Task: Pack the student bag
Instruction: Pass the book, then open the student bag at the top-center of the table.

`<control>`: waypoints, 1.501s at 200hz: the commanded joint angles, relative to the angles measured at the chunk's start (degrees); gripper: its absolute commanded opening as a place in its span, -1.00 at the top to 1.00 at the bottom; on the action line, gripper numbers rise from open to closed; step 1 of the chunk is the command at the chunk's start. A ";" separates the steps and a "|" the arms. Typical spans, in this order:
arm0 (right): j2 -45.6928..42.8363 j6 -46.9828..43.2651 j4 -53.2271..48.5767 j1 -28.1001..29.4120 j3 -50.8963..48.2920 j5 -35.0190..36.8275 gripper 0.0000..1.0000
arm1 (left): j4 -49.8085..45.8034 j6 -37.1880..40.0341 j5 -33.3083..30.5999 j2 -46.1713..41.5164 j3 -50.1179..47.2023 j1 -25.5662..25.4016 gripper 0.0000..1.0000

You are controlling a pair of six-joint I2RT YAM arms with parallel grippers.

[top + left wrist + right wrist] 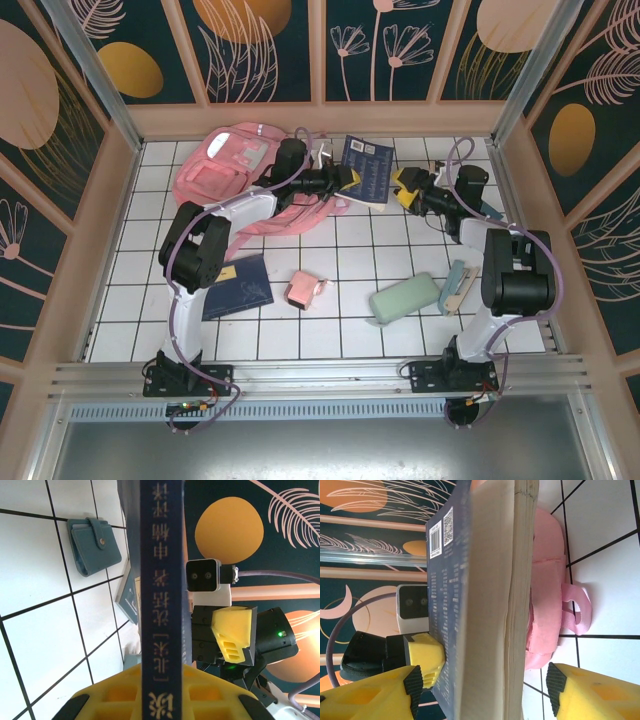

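At the back of the table (330,250), w/ L jaws pinching the book (368,170) & R jaws spread, I'd ease it slowly into the pink backpack (215,175) lying back-left.

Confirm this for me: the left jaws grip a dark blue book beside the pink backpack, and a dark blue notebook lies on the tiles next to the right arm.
Not quite. The notebook lies on the tiles next to the left arm, not the right; the top view shows it. The rest holds: the left jaws grip the dark blue book beside the pink backpack.
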 commanded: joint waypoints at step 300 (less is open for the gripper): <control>0.55 -6.21 -6.71 3.17 2.29 2.32 1.00 | -57.39 50.72 -56.36 3.18 22.88 4.51 0.12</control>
